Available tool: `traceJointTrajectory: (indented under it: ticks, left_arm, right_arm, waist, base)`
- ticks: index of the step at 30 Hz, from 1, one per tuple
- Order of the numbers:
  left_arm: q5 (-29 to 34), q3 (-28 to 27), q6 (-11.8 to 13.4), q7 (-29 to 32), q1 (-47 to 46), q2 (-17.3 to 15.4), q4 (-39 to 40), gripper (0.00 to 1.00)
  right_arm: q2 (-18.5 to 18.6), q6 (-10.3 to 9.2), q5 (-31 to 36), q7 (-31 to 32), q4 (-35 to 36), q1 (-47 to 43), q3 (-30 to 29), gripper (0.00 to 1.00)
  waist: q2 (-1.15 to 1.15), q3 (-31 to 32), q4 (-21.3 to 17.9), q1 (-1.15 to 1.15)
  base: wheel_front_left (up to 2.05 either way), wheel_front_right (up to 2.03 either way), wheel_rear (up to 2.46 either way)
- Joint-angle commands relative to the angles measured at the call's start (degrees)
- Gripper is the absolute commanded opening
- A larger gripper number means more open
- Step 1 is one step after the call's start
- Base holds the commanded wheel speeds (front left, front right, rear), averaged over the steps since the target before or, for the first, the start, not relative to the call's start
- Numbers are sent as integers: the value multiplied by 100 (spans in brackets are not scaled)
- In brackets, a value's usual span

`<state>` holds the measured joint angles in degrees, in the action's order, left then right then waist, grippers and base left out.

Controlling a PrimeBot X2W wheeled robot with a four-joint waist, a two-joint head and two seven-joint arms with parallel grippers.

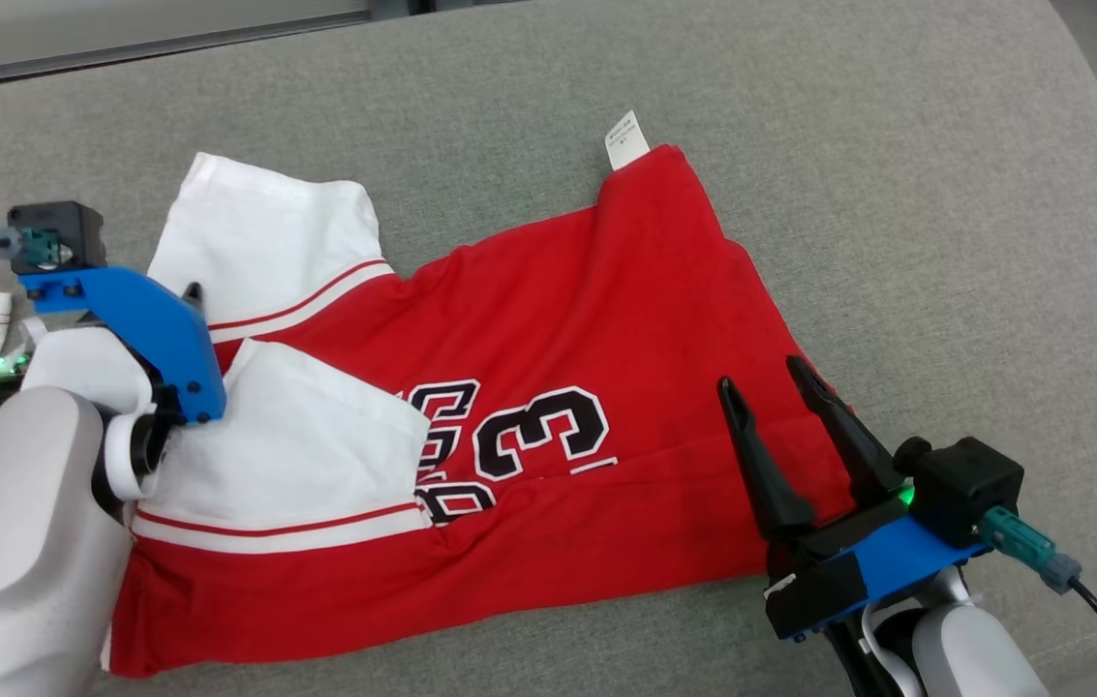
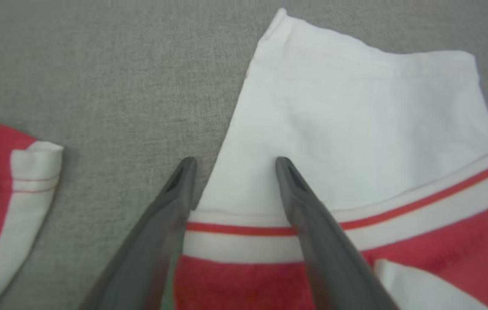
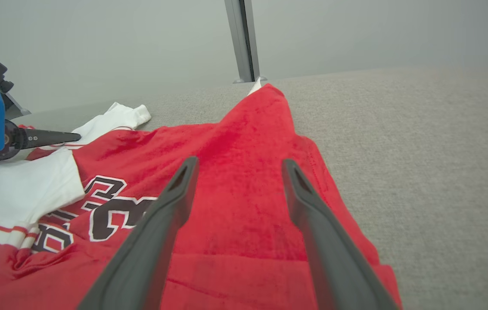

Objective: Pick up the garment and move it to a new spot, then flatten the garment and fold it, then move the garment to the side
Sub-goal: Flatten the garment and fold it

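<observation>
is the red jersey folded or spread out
Partly folded: one white sleeve is turned in over the red jersey, covering part of the black lettering; the other sleeve lies flat on the grey surface.

Red jersey point(image 1: 606, 319) on grey fabric surface point(image 1: 945, 194)

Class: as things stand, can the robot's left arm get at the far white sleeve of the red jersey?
Probably yes. The open left gripper straddles the edge of the white fabric sleeve on the red numbered jersey, above the grey textile surface; nothing lies between.
</observation>
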<state>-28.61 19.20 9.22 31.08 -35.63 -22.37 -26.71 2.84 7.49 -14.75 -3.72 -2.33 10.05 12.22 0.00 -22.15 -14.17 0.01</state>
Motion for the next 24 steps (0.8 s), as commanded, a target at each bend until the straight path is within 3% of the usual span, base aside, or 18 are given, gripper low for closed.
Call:
traceJointTrajectory:
  ticks: [1,6,7,8,13,21,24]
  left_arm:
    - [47,21,-15,43,-102,-43,-146,100]
    - [-68,-39,2,198,-223,-58,-471,100]
    - [-266,-63,-136,406,-225,14,-619,78]
    - [-396,-63,-217,531,-209,93,-657,0]
    - [-614,-52,-441,575,-274,275,-493,0]
    - [-144,-227,-335,-881,-742,56,-238,0]
    - [12,-256,-404,-1431,-855,-33,-345,0]
  right_arm:
    - [9,1,-22,-50,-3,14,7,100]
    - [10,1,-47,-84,-13,26,58,100]
    - [9,1,-47,-108,-7,29,66,100]
    - [9,1,-48,-113,-3,31,62,100]
    - [10,1,-63,-138,15,49,24,100]
    - [8,1,-38,-196,71,173,-44,100]
    - [10,1,-44,-199,64,223,-42,100]
  waist:
    - [0,-33,-40,-1]
    - [0,-130,-152,-1]
    - [0,-168,-175,-1]
    - [0,-185,-176,-1]
    - [0,-233,-150,-1]
    - [0,-265,-200,-1]
    - [0,-264,-282,-1]
  base:
    - [0,0,0]
    - [0,0,0]
    - [0,0,0]
    - [0,0,0]
    - [0,0,0]
    - [0,0,0]
    - [0,0,0]
